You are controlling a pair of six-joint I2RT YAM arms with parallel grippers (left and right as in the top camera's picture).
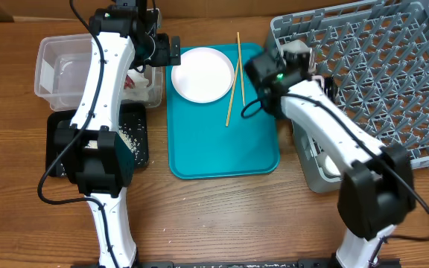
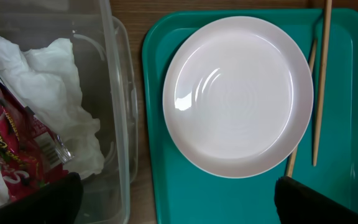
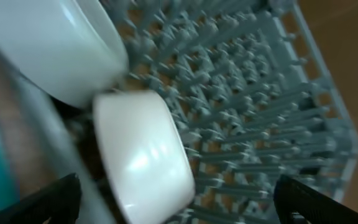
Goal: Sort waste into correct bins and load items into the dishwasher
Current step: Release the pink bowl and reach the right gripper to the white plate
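Ahead of the left gripper [image 2: 176, 202], whose fingers [image 2: 36, 202] stand wide apart and grip nothing, a pale pink round plate [image 2: 238, 96] lies flat on the teal tray [image 2: 229, 199]. The plate is glossy, with faint concentric rings at its centre. Beyond the plate, on one finger's side, lie two thin wooden chopsticks [image 2: 321, 81]; the plate's rim partly hides one of them. On the other finger's side, a clear plastic tub [image 2: 120, 112] holds a crumpled white napkin [image 2: 61, 99] and a red-and-silver wrapper [image 2: 11, 149].

The right gripper [image 3: 179, 202] hangs over the grey dish rack [image 3: 260, 112] with its fingers [image 3: 42, 202] spread wide. A small white bowl [image 3: 145, 162] rests on the rack between them, touching neither. A second white bowl [image 3: 55, 43] sits just ahead of it. This view is blurred.

Well behind the left fingers, loose rice grains [image 1: 129, 138] lie in the black tray [image 1: 54, 134].
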